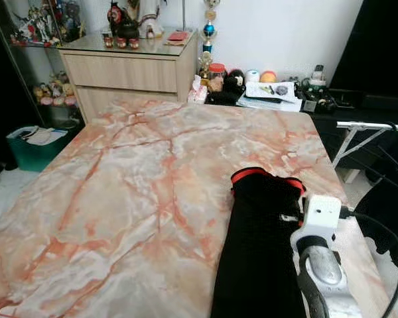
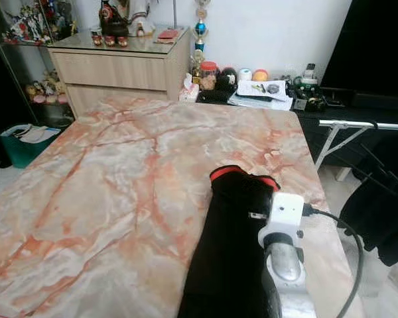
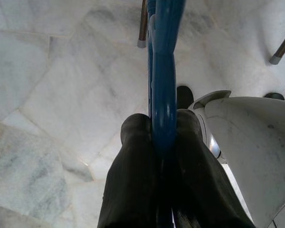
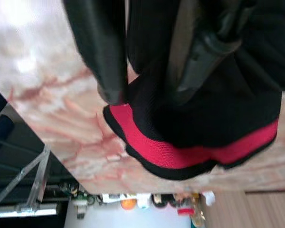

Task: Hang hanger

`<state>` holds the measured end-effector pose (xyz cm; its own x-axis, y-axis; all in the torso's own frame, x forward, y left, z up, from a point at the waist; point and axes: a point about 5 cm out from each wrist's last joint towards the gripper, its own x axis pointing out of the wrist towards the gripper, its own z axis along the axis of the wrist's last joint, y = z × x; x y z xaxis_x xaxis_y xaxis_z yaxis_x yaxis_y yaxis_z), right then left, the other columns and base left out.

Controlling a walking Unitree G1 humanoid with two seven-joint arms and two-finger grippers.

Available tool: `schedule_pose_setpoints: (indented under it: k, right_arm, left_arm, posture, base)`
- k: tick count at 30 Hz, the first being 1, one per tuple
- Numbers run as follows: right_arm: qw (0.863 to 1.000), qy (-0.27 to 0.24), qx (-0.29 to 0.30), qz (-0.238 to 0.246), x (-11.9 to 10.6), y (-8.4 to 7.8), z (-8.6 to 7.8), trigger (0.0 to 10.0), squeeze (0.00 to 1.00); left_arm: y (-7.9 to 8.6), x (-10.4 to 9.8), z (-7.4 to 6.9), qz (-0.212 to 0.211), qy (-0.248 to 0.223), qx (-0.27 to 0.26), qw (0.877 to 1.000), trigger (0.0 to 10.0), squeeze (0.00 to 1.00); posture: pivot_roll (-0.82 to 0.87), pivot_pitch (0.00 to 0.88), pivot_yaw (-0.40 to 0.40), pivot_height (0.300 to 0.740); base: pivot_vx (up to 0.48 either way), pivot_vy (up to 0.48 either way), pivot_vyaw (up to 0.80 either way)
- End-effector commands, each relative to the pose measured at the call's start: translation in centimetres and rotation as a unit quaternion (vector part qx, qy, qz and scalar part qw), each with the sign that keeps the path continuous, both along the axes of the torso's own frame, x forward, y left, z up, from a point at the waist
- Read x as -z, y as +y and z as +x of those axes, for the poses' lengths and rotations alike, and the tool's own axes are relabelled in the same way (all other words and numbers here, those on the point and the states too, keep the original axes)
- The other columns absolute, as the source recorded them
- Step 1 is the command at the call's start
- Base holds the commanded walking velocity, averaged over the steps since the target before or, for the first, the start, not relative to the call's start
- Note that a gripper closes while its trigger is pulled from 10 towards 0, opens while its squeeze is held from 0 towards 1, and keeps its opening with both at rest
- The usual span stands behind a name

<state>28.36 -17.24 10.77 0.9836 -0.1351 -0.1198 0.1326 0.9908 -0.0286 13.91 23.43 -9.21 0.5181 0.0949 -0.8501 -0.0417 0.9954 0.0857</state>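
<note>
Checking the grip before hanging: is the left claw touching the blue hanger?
Touching. The left wrist view shows the left claw shut on the blue hanger, both black fingers pressed against it.

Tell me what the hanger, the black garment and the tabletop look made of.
Hanger: glossy blue, probably plastic; highlights run down it, clamped by the left gripper.
Garment: matte black knit fabric with red trim, under the right gripper.
Tabletop: pink-veined marble or marble-look, faintly shiny.

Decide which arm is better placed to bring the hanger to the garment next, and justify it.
Left. Its end effector is shut on the blue hanger, low above the floor. The right end effector is busy at the black garment on the table.
</note>
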Motion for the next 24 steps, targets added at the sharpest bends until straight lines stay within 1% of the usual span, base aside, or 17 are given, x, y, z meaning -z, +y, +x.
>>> schedule_pose_setpoints:
  k: [1,3,5,6,7,8,9,16,24]
  right_arm:
    - [1.000,-0.016,-0.015,0.001,-0.8,0.6,-0.1,10.0,1.00]
    - [0.999,-0.027,-0.021,0.004,-1.2,0.8,-0.3,10.0,1.00]
    - [0.998,-0.053,-0.039,-0.003,-2.0,1.3,-0.7,10.0,1.00]
    - [0.997,-0.057,-0.042,-0.007,-2.0,1.5,-0.8,10.0,0.95]
    - [0.997,-0.058,-0.044,-0.009,-2.1,1.5,-0.9,10.0,0.95]
    - [0.997,-0.060,-0.046,-0.010,-2.1,1.6,-1.0,10.0,0.12]
    - [0.997,-0.062,-0.044,-0.004,-2.2,1.7,-1.2,10.0,0.00]
    - [0.997,-0.070,-0.039,0.004,-2.5,1.8,-1.6,10.0,0.00]
    - [0.997,-0.068,-0.038,0.002,-2.3,1.8,-1.6,10.0,0.00]
  left_arm:
    - [-0.1,0.2,-0.4,-0.001,0.005,0.007,1.000,10.0,0.00]
    - [-0.1,0.2,-0.4,-0.001,0.005,0.006,1.000,10.0,0.00]
    - [-0.2,0.2,-0.5,-0.001,0.006,0.006,1.000,10.0,0.00]
    - [-0.2,0.2,-0.5,-0.001,0.006,0.006,1.000,10.0,0.00]
    - [-0.2,0.2,-0.5,-0.001,0.007,0.006,1.000,10.0,0.00]
    - [-0.2,0.2,-0.6,-0.002,0.007,0.005,1.000,10.0,0.00]
    - [-0.2,0.2,-0.6,-0.001,0.008,0.005,1.000,10.0,0.00]
    - [-0.2,0.3,-0.8,0.000,0.012,0.003,1.000,10.0,0.00]
    - [-0.2,0.3,-0.9,-0.002,0.011,-0.001,1.000,10.0,0.00]
  posture:
    - [0.11,0.000,-0.004,0.740]
    - [0.11,0.000,-0.004,0.740]
    - [0.11,0.000,-0.008,0.740]
    - [0.11,0.000,-0.008,0.740]
    - [0.11,0.000,-0.008,0.740]
    - [0.11,0.000,-0.008,0.740]
    - [0.12,0.003,-0.013,0.740]
    - [0.12,0.010,-0.014,0.740]
    - [0.12,0.012,-0.016,0.740]
  base:
    - [0.000,0.000,0.00]
    - [0.000,0.000,0.00]
    - [0.000,0.000,0.00]
    - [0.000,0.000,0.00]
    - [0.000,0.000,0.00]
    - [0.000,0.000,0.00]
    - [0.000,0.000,0.00]
    - [0.000,0.000,0.00]
    - [0.000,0.000,0.00]
